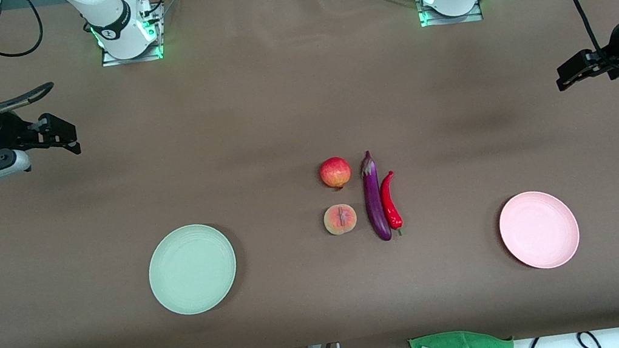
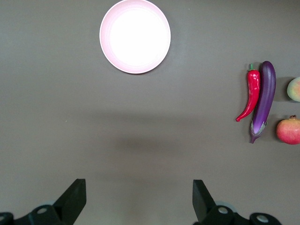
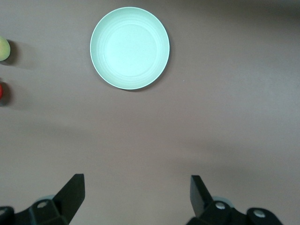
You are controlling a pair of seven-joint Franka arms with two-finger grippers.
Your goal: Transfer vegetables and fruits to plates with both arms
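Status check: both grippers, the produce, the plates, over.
Left gripper and right gripper open, empty, over bare table. Purple eggplant, red chili, pomegranate, peach untouched mid-table. Mint plate, pink plate empty; nothing obstructing.

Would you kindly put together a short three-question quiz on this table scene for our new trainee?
1. True or false: the peach lies nearer to the front camera than the pomegranate.
2. Which item lies right beside the eggplant, on the side toward the left arm's end of the table?
A. the chili pepper
B. a banana
C. a carrot
3. Fill in: the left gripper and the right gripper, each up over bare table at its own end, both have their jaws ____.

Key:
1. True.
2. A.
3. Open. Both plates, the green plate and the pink plate, hold nothing yet.
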